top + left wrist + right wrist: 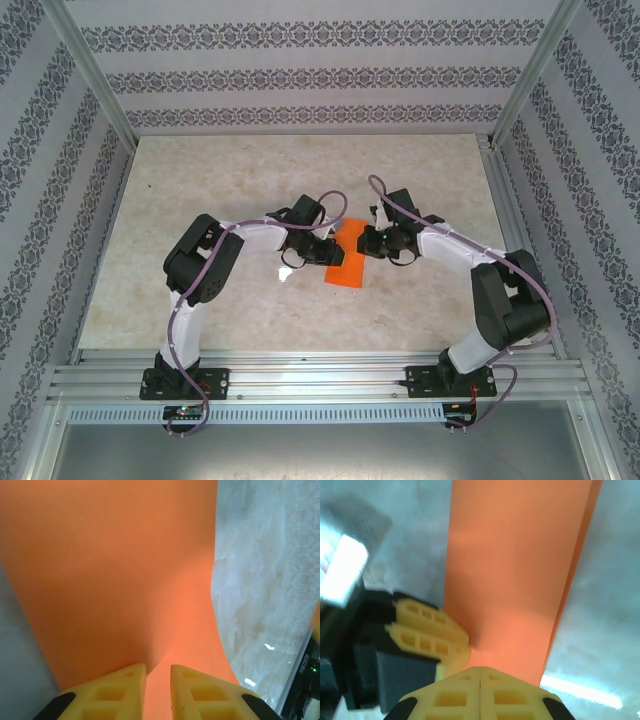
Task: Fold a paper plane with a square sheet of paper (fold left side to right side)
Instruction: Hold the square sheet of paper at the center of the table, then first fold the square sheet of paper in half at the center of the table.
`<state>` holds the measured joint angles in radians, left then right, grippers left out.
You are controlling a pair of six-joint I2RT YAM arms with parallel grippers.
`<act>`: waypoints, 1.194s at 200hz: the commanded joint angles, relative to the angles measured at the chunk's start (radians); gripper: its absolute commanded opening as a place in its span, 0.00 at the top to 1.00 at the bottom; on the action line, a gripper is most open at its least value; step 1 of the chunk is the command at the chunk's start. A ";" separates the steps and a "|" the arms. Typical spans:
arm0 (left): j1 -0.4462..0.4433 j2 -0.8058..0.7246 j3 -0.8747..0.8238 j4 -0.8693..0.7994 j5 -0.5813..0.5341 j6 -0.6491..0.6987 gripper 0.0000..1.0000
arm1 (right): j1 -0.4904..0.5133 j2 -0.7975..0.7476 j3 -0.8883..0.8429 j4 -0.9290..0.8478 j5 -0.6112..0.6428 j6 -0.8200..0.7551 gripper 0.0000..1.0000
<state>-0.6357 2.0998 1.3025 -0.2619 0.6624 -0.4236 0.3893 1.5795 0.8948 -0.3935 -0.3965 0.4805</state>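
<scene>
Fingers [120, 695] of the left gripper [312, 246], drawn nearly together, rest on one edge of the orange sheet [346, 265] from its 10 o'clock side. The sheet, doubled into a narrow strip, sits between both grippers near the middle of the marbled table [200, 180], running roughly 12 to 6 o'clock. From 2 o'clock, the right gripper [367, 243] reaches over the opposite edge, fingertips pressed tight together.

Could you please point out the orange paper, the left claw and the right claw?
orange paper [346, 260], top external view, its visible middle.
left claw [158, 672], left wrist view, between its fingertips.
right claw [480, 671], right wrist view, where its fingertips meet.
</scene>
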 commanded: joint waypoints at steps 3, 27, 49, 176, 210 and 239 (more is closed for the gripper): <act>-0.021 0.020 -0.043 -0.072 -0.049 -0.002 0.80 | 0.057 0.022 -0.093 0.078 -0.060 0.068 0.94; -0.021 0.018 -0.042 -0.077 -0.052 0.000 0.80 | 0.080 0.062 -0.130 0.117 -0.058 0.091 0.94; -0.021 0.014 -0.042 -0.078 -0.057 -0.002 0.80 | 0.086 0.088 -0.147 0.108 -0.031 0.095 0.95; 0.018 0.082 0.174 -0.152 -0.066 0.033 0.76 | 0.082 0.107 -0.197 -0.065 0.099 0.048 0.95; 0.057 0.112 0.223 -0.156 -0.071 0.042 0.76 | 0.080 0.120 -0.194 -0.079 0.110 0.037 0.95; 0.086 0.137 0.257 -0.140 -0.058 0.041 0.76 | 0.079 0.126 -0.189 -0.088 0.111 0.032 0.95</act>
<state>-0.5884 2.2002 1.5192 -0.4061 0.6182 -0.4110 0.4713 1.6409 0.7517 -0.3138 -0.4244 0.5434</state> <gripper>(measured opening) 0.245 0.053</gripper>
